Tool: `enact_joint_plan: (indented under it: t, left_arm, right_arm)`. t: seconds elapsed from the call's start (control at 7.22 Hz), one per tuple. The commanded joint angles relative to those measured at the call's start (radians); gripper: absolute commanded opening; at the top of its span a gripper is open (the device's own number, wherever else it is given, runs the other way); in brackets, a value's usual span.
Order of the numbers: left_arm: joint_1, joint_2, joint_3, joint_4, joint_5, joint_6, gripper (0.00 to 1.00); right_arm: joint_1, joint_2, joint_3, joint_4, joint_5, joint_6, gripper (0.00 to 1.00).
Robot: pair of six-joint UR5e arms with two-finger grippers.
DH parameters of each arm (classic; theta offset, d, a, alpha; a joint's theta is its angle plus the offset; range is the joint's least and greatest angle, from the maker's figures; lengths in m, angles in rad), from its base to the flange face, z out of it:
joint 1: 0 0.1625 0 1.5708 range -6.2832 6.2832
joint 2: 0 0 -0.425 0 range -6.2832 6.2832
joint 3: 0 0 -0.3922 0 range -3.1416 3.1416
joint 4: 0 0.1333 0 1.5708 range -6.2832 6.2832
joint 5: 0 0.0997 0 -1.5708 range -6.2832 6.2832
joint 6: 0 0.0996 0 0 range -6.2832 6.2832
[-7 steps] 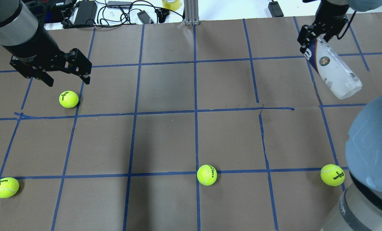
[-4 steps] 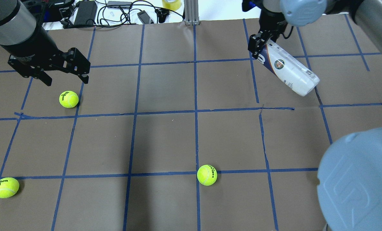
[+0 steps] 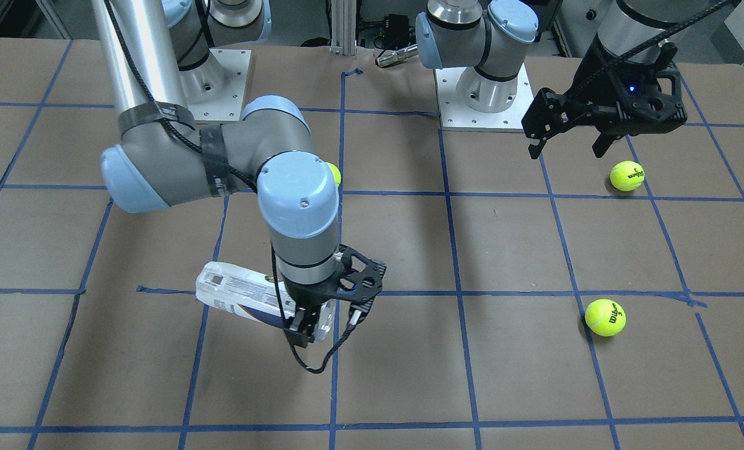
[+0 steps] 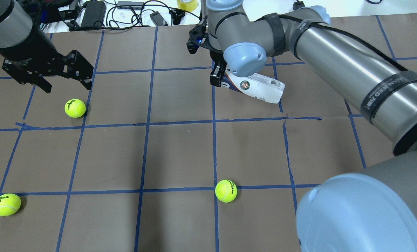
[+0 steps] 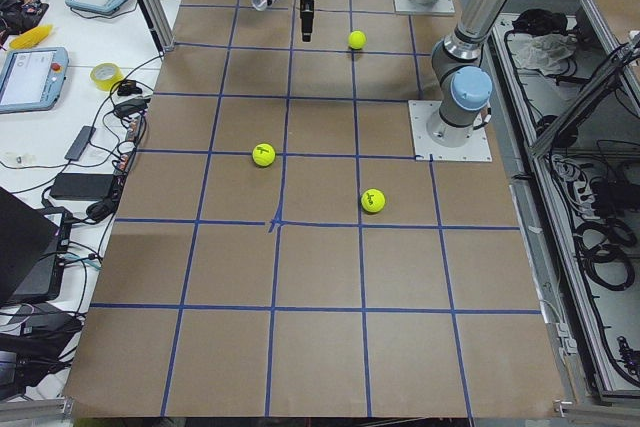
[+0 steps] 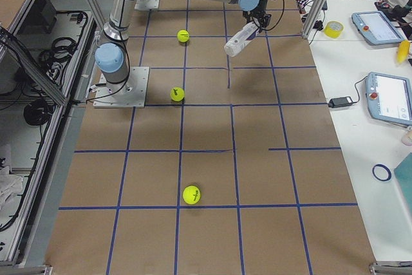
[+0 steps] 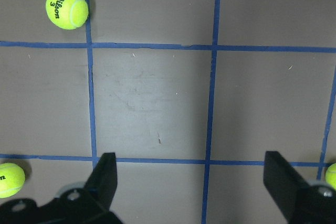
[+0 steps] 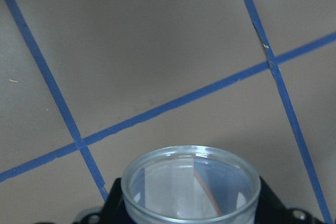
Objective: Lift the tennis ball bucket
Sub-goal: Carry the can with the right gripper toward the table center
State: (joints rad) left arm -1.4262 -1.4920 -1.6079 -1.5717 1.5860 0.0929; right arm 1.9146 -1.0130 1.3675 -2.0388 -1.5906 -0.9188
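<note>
My right gripper [image 4: 217, 78] is shut on the navy end of the tennis ball bucket [image 4: 255, 85], a clear can with a white and navy label. It holds the can tilted, off the table, over the back middle. The can also shows in the front view [image 3: 241, 297] under the gripper [image 3: 306, 325], in the right side view [image 6: 239, 38], and as a clear round rim in the right wrist view [image 8: 191, 182]. My left gripper [image 4: 67, 87] is open and empty, hovering at the back left; it also shows in the front view [image 3: 566, 150] and the left wrist view [image 7: 194, 182].
Yellow-green tennis balls lie on the brown paper: one [image 4: 75, 108] just below my left gripper, one [image 4: 7, 204] at the front left, one [image 4: 226, 190] at the front middle. My right arm's elbow [image 4: 362, 213] fills the front right. Cables and adapters [image 4: 124, 14] lie beyond the back edge.
My right arm has carried the can left, from the back right to the back middle, and the can now lies closer to level. My left gripper has barely moved, still open.
</note>
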Motion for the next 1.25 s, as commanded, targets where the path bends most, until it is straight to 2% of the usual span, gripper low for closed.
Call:
enact_joint_plan:
  t: [0.0,0.28,0.42,0.69,0.83,0.97,1.11]
  left_arm:
    - [0.016,0.004,0.000,-0.002,-0.003,0.018,1.00]
    - [0.015,0.006,-0.001,-0.002,0.006,0.019,1.00]
    - [0.015,0.006,-0.001,-0.002,0.006,0.019,1.00]
    - [0.015,0.006,-0.001,-0.002,0.006,0.019,1.00]
    - [0.015,0.006,-0.003,-0.002,0.006,0.019,1.00]
    - [0.015,0.006,-0.003,-0.002,0.006,0.019,1.00]
    - [0.015,0.006,-0.003,-0.002,0.006,0.019,1.00]
  right_arm:
    - [0.133,0.033,0.028,-0.131,-0.040,-0.074,0.08]
    - [0.183,0.069,0.030,-0.240,-0.040,-0.112,0.15]
    - [0.207,0.100,0.032,-0.292,-0.042,-0.100,0.15]
    - [0.218,0.148,0.039,-0.432,-0.042,-0.115,0.33]
    - [0.218,0.151,0.039,-0.439,-0.040,-0.120,0.77]
    - [0.215,0.139,0.045,-0.431,-0.058,-0.103,1.00]
    - [0.211,0.146,0.050,-0.437,-0.186,-0.112,1.00]
